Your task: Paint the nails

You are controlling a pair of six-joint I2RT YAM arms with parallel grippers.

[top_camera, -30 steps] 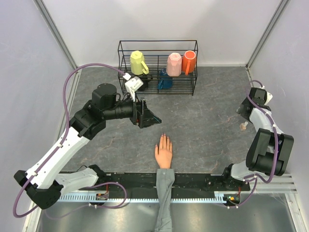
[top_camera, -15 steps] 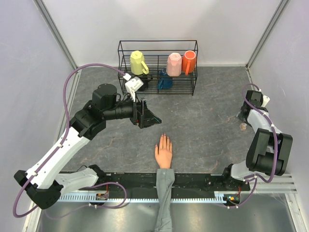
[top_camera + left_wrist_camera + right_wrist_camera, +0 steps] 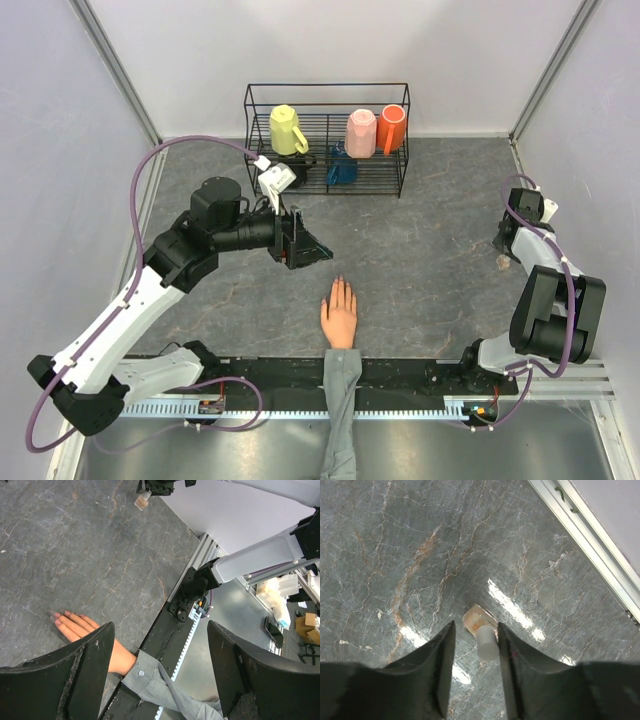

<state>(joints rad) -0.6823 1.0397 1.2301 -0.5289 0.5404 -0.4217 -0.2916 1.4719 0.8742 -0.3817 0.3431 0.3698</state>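
No paint shows yet: the nails lie bare on the bench below the empty, wide-spread left end effector, while the right end effector, well apart, is slightly spread around a small white-capped bottle, maybe not squeezing it.

The right claw, fingers parted, flanks a small white-capped bottle on the grey table.
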